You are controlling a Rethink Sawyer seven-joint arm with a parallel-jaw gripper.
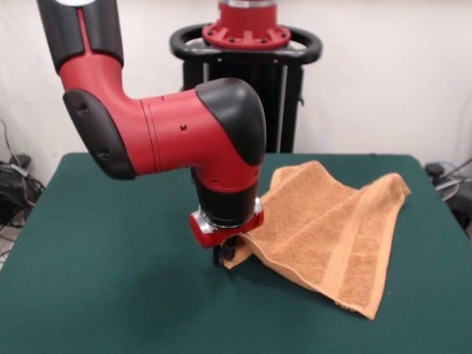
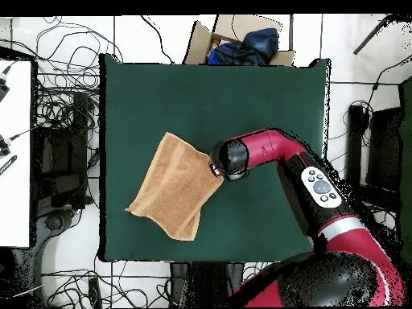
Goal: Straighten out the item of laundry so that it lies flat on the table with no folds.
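Note:
The orange-tan towel lies on the right half of the green table, skewed, with a fold along its near side. Its left corner is raised at my gripper, which sits low over the table and is shut on that corner. The fingers are mostly hidden under the red wrist. In the overhead view the towel lies left of centre on the table, and the arm's wrist covers the gripper at the towel's right corner.
The robot's pedestal stands behind the table's far edge. A cardboard box with dark blue cloth sits past the table's top edge in the overhead view. Cables lie on the floor at the left. A white surface stands at far left.

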